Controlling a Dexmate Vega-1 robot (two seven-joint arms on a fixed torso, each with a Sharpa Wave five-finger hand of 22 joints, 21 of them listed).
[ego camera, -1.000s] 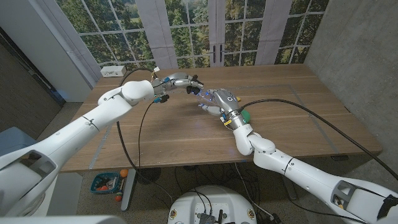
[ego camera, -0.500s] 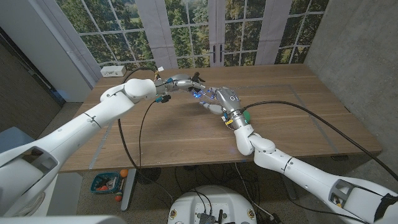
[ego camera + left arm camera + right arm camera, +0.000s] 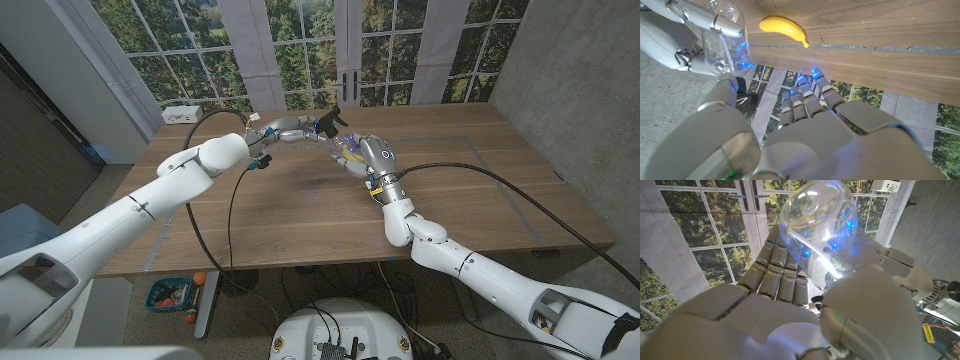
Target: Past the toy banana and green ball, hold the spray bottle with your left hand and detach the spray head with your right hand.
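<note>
My right hand (image 3: 805, 315) grasps the clear bottle (image 3: 822, 227); my left hand (image 3: 292, 128) is open just beside its black spray head (image 3: 328, 121), still on the bottle.

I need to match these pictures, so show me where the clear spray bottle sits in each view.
Head view: clear spray bottle at the table's far middle, in the right hand, with the black spray head on it, by the open left hand.
Left wrist view: bottle next to the toy banana, gripped by the right hand.
Right wrist view: bottle held in the right hand, before the windows.
Shared landmark: the right hand around it.
</note>
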